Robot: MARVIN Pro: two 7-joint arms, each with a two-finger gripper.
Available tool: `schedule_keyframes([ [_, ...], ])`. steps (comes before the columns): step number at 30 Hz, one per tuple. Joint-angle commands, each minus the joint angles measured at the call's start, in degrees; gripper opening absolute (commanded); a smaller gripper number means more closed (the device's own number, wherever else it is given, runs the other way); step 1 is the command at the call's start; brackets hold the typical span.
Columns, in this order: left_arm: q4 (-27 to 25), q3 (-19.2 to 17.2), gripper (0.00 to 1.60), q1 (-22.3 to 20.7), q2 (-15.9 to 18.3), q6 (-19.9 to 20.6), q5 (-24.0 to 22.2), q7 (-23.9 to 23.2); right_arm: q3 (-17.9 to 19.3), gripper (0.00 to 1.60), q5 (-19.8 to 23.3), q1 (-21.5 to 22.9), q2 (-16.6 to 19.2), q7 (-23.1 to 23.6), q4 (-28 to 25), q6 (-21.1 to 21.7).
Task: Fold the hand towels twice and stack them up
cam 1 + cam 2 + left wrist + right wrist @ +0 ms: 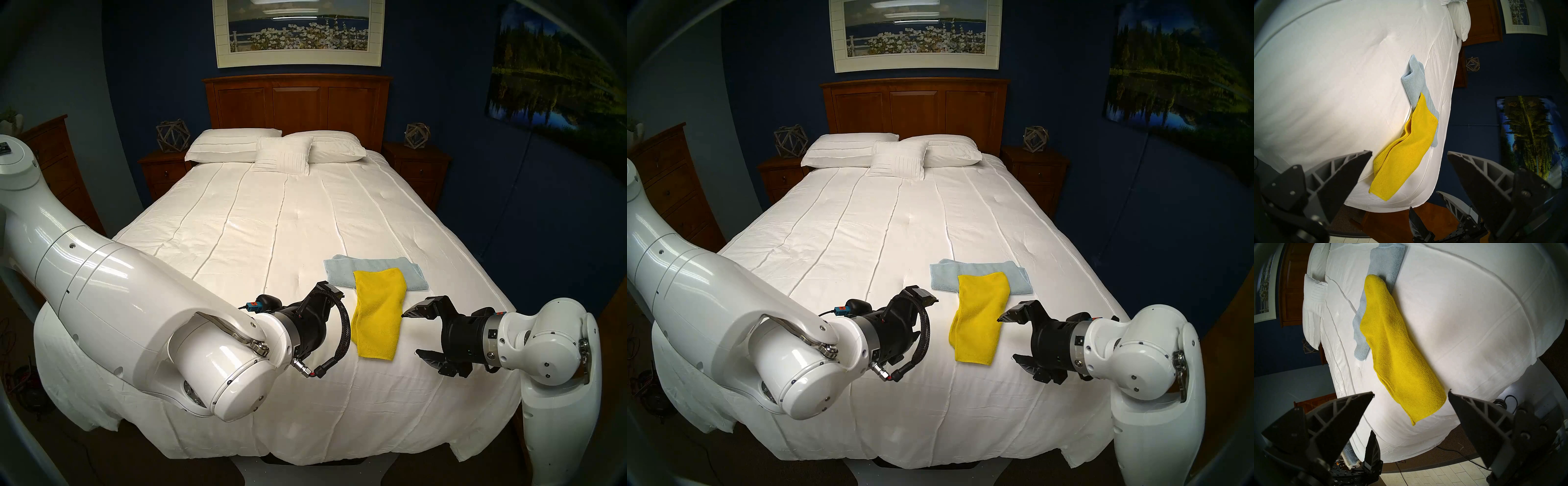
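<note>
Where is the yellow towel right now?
The yellow towel lies on the white bedspread near the foot of the bed, between the two open claws. Its far end overlaps the light blue towel.

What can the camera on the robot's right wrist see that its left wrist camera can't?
Only the right wrist view shows black cables on the floor past the bed's edge. Only the left wrist view shows the forest picture on the blue wall. Both show the yellow towel lying partly over the light blue towel on the white bedspread, with neither gripper touching them.
</note>
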Motion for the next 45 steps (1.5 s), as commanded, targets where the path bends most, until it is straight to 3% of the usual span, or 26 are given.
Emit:
schedule_keyframes([
  [1,0.0,-0.4,1.6,-0.2,0.0,0.1,0.0,-0.2,-2.0,1.6,-3.3,-3.1,-1.3,1.6,-1.5,0.7],
  [14,0.0,-0.5,1.6,-0.1,0.1,0.0,0.1,-0.1,-5.0,1.6,-8.8,-3.3,-3.4,5.6,-0.6,0.5],
  [21,0.0,-0.5,1.6,-0.1,0.1,0.0,0.2,0.0,-8.8,1.6,-11.9,-1.2,-4.2,6.9,2.2,0.0],
  [27,0.0,-0.6,1.6,-0.1,0.1,0.0,0.2,0.0,-10.0,1.6,-13.6,-0.5,-4.5,7.6,3.6,-0.2],
  [45,0.0,-0.6,1.6,0.0,0.2,0.0,0.4,0.2,-11.2,1.6,-15.0,0.8,-5.1,9.3,6.3,-0.4],
])
